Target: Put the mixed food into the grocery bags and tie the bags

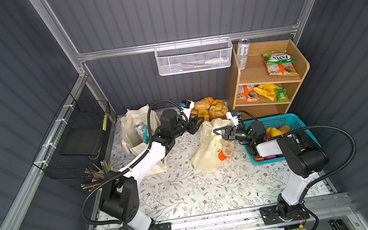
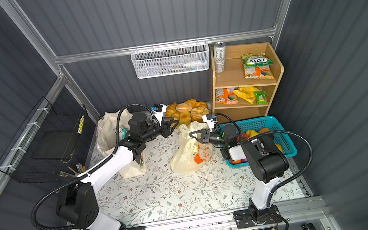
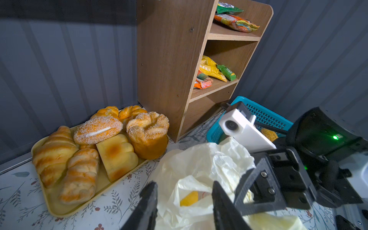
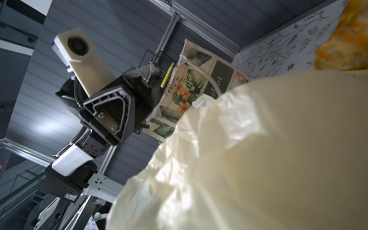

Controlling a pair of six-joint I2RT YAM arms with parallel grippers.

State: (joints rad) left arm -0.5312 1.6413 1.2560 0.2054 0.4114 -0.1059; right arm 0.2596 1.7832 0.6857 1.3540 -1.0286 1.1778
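The pale-yellow plastic bag (image 1: 211,150) (image 2: 190,155) (image 3: 199,165) stands mid-table, its top pulled up. My right gripper (image 1: 216,132) (image 2: 191,135) is shut on the bag's upper rim; in the right wrist view the plastic bag (image 4: 258,149) hides the jaws. My left gripper (image 1: 199,120) (image 3: 184,199) is open just left of the bag's mouth, and a yellow item (image 3: 189,198) shows inside. The cream tote (image 1: 131,127) (image 4: 187,87) stands at the back left with a can (image 1: 139,128) and a teal packet (image 1: 145,134) in it. Toy fruits (image 1: 274,130) lie in the teal basket (image 1: 275,121).
A tray of bread (image 1: 211,109) (image 3: 59,211) sits behind the bag. The wooden shelf (image 1: 254,72) at the back right holds a white can (image 1: 243,53) and snack packets. A black wire basket (image 1: 77,139), pencils (image 1: 96,175) and a white mesh basket (image 1: 194,57) line the walls.
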